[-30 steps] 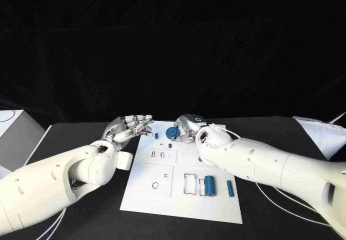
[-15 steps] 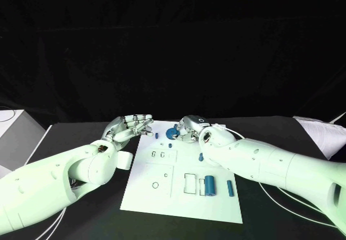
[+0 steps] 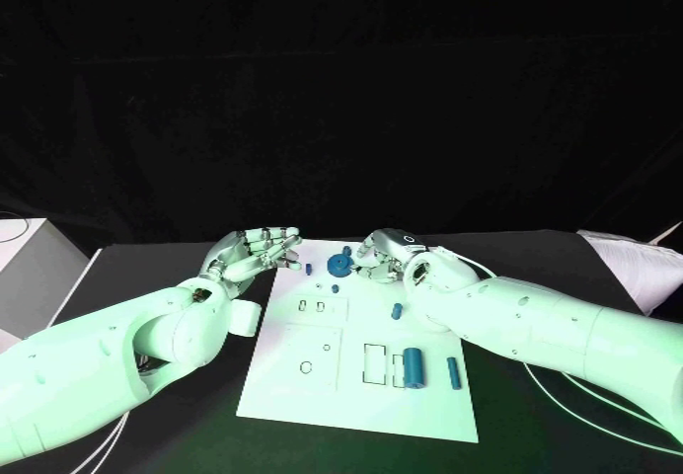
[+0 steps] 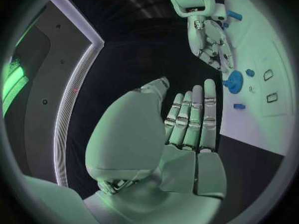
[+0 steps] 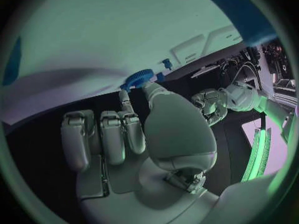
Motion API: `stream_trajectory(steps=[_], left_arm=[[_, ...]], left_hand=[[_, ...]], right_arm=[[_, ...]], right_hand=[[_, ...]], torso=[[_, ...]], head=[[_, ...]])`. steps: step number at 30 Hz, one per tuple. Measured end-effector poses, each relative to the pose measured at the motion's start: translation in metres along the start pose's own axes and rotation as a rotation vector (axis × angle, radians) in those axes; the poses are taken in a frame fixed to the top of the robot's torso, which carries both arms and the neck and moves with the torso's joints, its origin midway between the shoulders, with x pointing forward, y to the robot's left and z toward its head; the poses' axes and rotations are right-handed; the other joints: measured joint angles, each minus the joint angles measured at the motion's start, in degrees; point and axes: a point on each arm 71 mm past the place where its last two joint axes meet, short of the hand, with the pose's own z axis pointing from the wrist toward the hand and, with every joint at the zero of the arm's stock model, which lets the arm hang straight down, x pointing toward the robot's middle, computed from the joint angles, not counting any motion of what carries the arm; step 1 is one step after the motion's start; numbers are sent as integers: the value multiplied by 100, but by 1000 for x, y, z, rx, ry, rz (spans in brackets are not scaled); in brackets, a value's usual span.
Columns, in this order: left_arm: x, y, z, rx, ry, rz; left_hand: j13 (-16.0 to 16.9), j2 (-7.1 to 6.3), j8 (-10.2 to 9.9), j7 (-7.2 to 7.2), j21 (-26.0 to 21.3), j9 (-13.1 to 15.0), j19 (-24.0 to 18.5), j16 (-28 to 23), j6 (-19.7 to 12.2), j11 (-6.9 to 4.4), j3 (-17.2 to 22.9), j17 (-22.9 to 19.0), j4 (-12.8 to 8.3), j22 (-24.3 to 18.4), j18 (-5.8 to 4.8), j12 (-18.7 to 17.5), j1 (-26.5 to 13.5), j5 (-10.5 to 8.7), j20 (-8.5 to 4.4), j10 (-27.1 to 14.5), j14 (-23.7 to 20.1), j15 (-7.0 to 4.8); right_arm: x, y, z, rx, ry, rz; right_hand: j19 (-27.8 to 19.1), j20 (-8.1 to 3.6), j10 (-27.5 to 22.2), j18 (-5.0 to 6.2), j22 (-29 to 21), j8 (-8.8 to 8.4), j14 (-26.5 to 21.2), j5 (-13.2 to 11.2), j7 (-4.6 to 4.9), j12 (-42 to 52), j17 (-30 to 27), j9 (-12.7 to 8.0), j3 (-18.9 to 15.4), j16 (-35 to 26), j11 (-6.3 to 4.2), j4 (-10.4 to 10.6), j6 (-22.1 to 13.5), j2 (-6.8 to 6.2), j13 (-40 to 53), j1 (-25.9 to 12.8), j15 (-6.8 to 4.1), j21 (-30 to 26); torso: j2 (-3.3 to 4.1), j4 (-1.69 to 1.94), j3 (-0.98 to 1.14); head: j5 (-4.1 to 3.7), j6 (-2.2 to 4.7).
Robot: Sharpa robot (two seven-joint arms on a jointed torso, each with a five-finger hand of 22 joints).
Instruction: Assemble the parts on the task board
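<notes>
The blue gear [image 3: 341, 264], at upper centre of the task board [image 3: 356, 395], is being touched by the right hand [image 3: 382, 253], grip undeterminable. The left hand [image 3: 254, 252] is being held empty, fingers apart, just left of it.

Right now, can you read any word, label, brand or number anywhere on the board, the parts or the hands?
None can be read.
The task board carries only dark outlines of slots, no lettering.
The right hand has a small dark ring mark on top, too small to read.
</notes>
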Motion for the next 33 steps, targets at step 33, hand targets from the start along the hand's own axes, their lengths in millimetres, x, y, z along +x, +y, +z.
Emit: stream_trajectory(steps=[33], left_arm=[[-16,27,-15,-55,-33,0]], left_hand=[[59,0,30,22,174,4,-123,238,106,-102,91,-78,-11,56,-1,266,0,0,0,412,-13,-69]], right_arm=[[-59,-111,-93,28,-40,246]], right_hand=[[1,0,0,0,3,65,5,-651,114,-32,0,-62,421,0,44,-621,-198,-572,-2,784,4,-211]], torso=[[-195,-469,292]], head=[[195,-14]])
